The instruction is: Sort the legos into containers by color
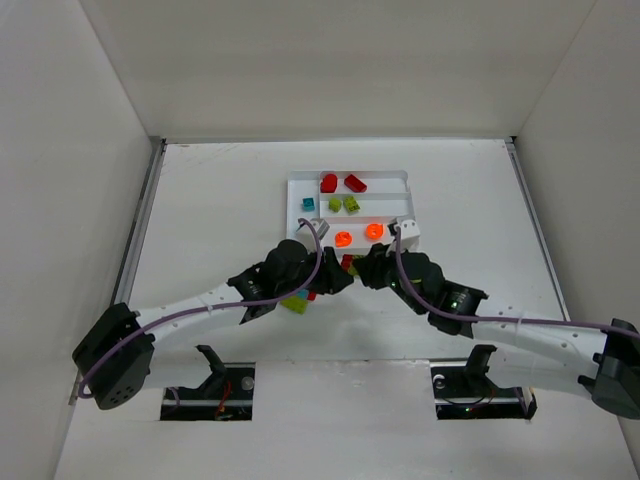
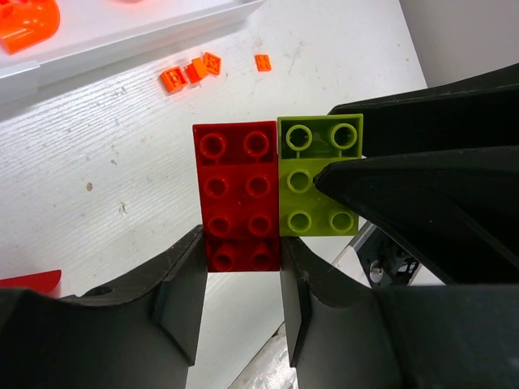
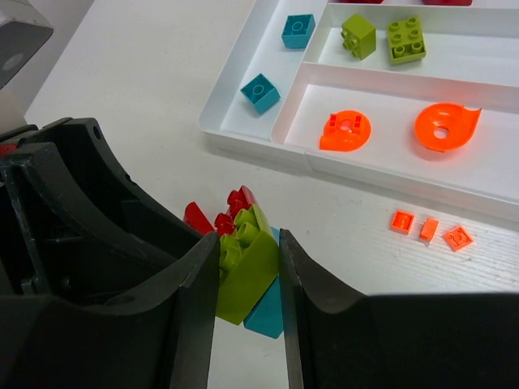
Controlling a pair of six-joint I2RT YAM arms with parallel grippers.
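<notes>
Grip confirmed both sides: left gripper jaws narrow on red brick; right gripper jaws narrow on lime green brick. Bricks touching, just outside white tray.

We get bright, even overhead light that washes the white worktop nearly flat, with soft shadows beneath the arms. Up close, the fingers of the right pincer blur dark, and the orange discs glow almost overexposed.

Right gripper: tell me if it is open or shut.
Shut on the lime brick: the right gripper clamps both its sides, outside the tray.
</notes>
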